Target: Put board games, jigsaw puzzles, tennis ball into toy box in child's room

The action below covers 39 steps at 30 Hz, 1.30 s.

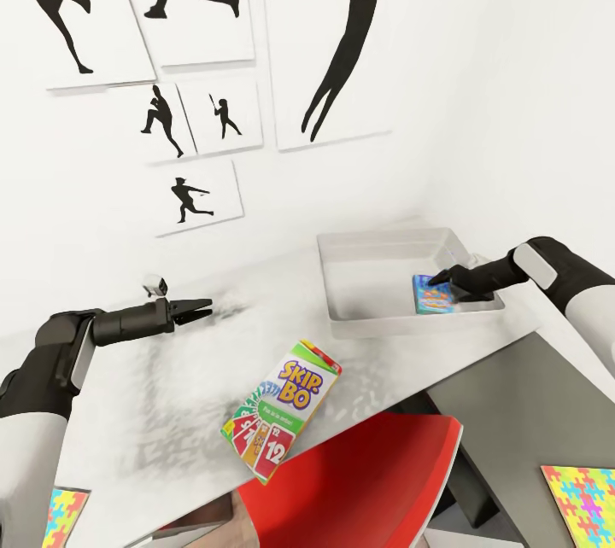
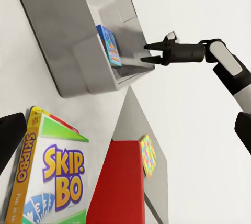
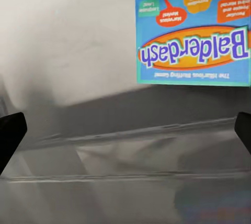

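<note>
Lying in the toy box [image 1: 376,322], blue board game [image 1: 431,293] half-hidden behind right gripper [image 1: 442,278], jaws wide, empty.

Black athlete-silhouette posters [image 1: 192,53] hang on the white wall, and a red chair [image 1: 359,480] sits tucked under the desk edge.

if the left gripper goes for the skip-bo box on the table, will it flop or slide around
The Skip-Bo box looks like a thin printed carton with crisp edges, so probably stiff, not floppy. Its glossy faces on the smooth table suggest it may slide when nudged. It lies near the table's front edge, so a push that way could tip it off.
</note>
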Available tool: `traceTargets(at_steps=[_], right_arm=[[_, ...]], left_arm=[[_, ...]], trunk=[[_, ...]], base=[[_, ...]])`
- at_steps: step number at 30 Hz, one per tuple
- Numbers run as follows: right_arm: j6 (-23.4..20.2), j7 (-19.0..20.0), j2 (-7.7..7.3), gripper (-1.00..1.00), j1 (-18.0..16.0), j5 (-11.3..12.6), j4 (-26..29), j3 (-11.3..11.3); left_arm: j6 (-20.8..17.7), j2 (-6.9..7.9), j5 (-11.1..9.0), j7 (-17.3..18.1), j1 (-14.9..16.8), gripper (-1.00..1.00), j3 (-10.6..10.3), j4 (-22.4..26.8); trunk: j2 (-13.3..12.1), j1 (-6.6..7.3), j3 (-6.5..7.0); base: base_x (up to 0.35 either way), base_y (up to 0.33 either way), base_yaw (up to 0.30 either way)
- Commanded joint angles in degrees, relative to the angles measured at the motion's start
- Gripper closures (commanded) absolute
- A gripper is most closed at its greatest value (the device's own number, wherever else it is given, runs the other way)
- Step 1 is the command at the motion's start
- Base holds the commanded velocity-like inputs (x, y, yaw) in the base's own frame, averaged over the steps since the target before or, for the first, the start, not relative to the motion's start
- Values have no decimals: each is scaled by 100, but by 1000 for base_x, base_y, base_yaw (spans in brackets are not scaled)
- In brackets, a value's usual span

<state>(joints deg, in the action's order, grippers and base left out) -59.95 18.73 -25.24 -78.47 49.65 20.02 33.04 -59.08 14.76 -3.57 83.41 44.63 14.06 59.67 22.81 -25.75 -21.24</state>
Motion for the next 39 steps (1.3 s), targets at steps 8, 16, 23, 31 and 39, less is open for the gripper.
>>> traceTargets(at_steps=[8, 16, 23, 31, 39], right_arm=[[-5, 119, -28, -100, -62, -5, 419, -435], [-5, 124, -33, -100, -19, 15, 768, -1174], [-5, 208, -90, -100, 60, 61, 958, -1365], [-5, 1626, -440, -100, 742, 204, 1660, -1496], [-5, 2842, -732, -100, 2455, 222, 3045, -2598]], left_arm=[[-60, 20, -3, 18, 6, -100, 0, 1], [-60, 35, -3, 18, 8, -100, 0, 1], [-60, 36, -3, 18, 6, -100, 0, 2], [-48, 104, -11, 47, 5, -100, 33, 1], [0, 347, -56, 87, -28, -100, 53, -5]], trunk=[[11, -3, -10], [11, -3, -10], [11, -3, 15], [11, -3, 68], [11, -3, 124]], base=[[0, 0, 0], [0, 0, 0], [0, 0, -94], [0, 0, -178], [0, 0, -190]])
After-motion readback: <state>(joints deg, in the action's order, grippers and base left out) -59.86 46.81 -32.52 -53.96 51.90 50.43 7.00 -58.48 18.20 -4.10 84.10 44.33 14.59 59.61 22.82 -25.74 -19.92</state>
